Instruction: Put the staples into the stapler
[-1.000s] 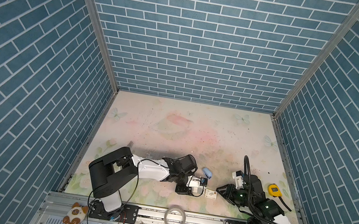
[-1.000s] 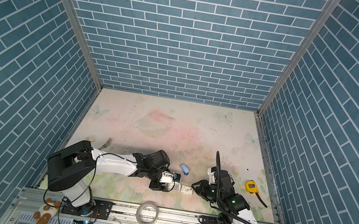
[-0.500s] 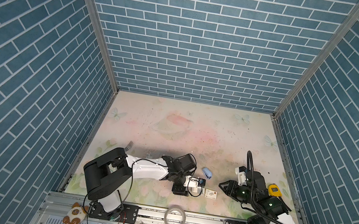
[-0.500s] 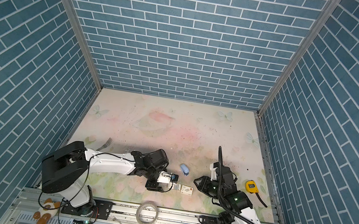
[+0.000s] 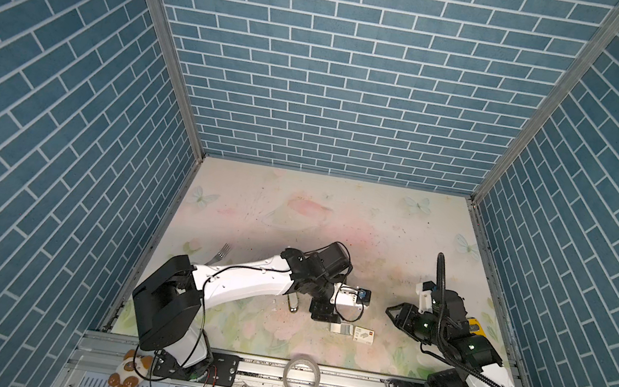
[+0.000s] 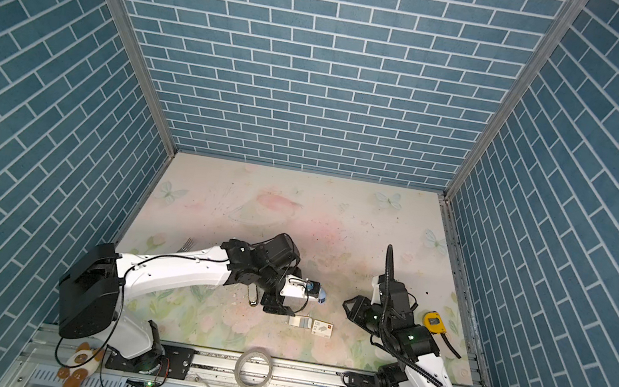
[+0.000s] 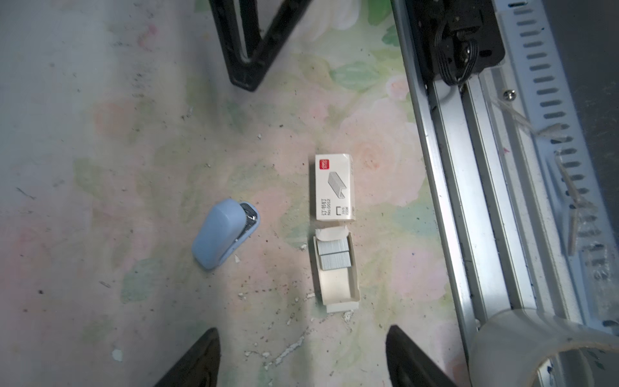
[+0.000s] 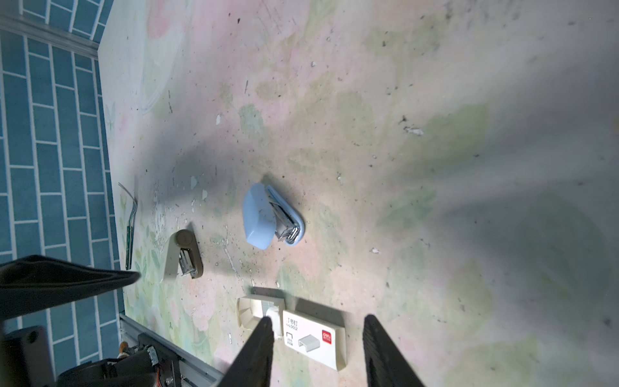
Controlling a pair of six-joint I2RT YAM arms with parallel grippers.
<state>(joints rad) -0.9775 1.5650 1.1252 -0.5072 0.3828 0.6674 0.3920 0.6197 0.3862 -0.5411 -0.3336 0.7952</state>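
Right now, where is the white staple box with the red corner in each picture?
In a top view: staple box near the middle of the front edge of the table.
In a top view: staple box, same spot.
Left wrist: staple box between blue stapler and metal rail.
Right wrist: staple box framed by the right hand.
Shared landmark: the open staple tray next to it.

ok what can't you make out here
Blue stapler: in both top views, largely hidden behind the camera on the left arm.
Beige stapler: in both top views, only a sliver shows under that arm.
Inner tray: in the right wrist view, a finger of the right gripper covers part.
Box print: too small in both top views.
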